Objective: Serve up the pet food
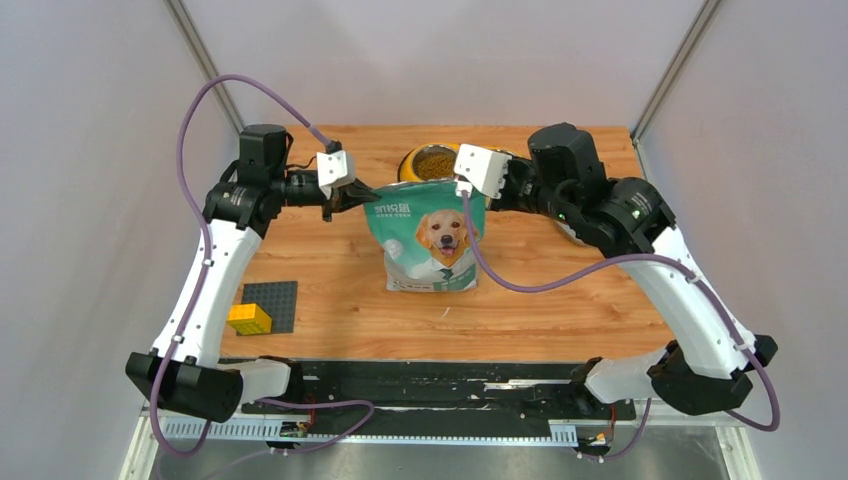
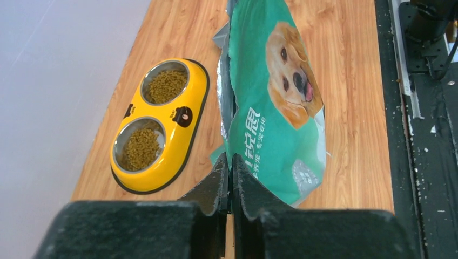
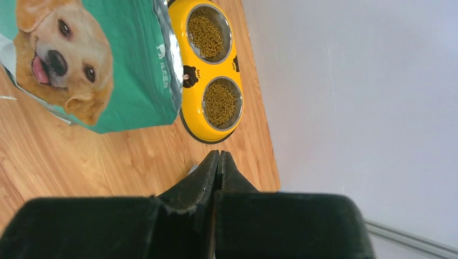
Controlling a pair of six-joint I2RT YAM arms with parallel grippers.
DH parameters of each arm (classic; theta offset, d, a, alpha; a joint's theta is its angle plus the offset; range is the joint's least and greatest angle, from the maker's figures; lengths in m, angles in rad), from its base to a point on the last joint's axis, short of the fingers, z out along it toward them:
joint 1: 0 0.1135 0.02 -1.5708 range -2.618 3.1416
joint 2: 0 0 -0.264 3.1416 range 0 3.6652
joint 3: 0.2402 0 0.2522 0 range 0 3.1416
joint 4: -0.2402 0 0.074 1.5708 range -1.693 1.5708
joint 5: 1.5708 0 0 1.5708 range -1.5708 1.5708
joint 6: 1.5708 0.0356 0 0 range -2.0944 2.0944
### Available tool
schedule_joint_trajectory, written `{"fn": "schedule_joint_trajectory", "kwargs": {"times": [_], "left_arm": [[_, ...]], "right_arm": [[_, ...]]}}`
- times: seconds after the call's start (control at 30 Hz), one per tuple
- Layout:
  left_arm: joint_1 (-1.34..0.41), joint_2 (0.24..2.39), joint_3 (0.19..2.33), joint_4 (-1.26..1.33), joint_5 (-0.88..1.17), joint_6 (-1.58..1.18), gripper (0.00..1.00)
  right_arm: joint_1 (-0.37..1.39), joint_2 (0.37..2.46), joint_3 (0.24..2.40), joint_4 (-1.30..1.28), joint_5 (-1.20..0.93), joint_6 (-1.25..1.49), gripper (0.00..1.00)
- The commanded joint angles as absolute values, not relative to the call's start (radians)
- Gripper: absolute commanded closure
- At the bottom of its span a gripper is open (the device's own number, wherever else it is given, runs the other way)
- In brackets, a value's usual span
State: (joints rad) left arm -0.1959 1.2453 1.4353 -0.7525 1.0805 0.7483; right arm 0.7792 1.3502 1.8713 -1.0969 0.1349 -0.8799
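Note:
The teal-green pouch [image 1: 430,240] with the golden retriever stands upright mid-table. Its top is open, and silver lining shows in the left wrist view [image 2: 221,97]. My left gripper [image 1: 352,196] is shut on the pouch's upper left edge, which runs in between the fingertips [image 2: 231,157]. Brown kibble [image 2: 141,148] fills both steel bowls of the yellow feeder [image 2: 192,102], which sits just behind the pouch [image 1: 410,160]. My right gripper [image 3: 219,154] is shut, at the pouch's upper right corner [image 1: 464,188]. I see nothing held between its fingers. The kibble [image 3: 220,102] lies ahead of it.
A dark grey baseplate [image 1: 272,303] with a yellow brick [image 1: 249,318] lies at the front left. A small pale bit [image 3: 193,169] shows beside my right gripper's finger; I cannot tell what it is. The back wall stands close behind the feeder.

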Motion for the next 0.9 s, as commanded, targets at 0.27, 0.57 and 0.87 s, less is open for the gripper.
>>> {"fn": "schedule_joint_trajectory", "kwargs": {"times": [0.27, 0.57, 0.87], "left_arm": [[-0.178, 1.185, 1.427, -0.734, 1.098, 0.695, 0.37], [-0.178, 1.228, 1.419, -0.733, 1.107, 0.690, 0.42], [-0.178, 1.293, 1.455, -0.834, 1.179, 0.809, 0.59]], "right_arm": [[0.778, 1.293, 1.823, -0.879, -0.246, -0.756, 0.25], [0.805, 1.449, 1.887, -0.796, -0.550, -0.732, 0.25], [0.825, 1.676, 2.105, -1.016, -0.504, -0.895, 0.41]]}}
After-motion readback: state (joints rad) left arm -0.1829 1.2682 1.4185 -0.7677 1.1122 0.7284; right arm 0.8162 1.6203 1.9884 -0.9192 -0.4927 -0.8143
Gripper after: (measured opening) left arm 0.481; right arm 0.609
